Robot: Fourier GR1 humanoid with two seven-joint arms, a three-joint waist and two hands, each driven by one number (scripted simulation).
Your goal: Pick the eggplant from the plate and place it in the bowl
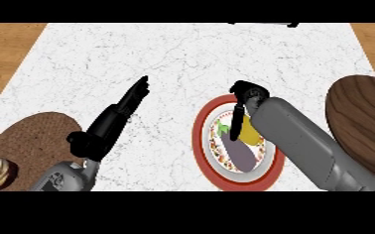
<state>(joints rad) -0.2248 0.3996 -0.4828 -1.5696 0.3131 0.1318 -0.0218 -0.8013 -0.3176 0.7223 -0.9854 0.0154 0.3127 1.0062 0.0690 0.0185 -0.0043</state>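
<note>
Plump, dull-purple eggplant (243,154) lies on the red-rimmed plate (198,140) by the counter's (168,54) near edge, long axis near-right to far-left, stem perhaps far. Right hand (247,96) hangs over it, grasp unreadable. Left hand (117,115) is straight-fingered and holds nothing.

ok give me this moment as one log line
right hand: over plate, just above eggplant | eggplant: lying on plate, not yet lifted | left hand: open, fingers straight, left of plate
</note>
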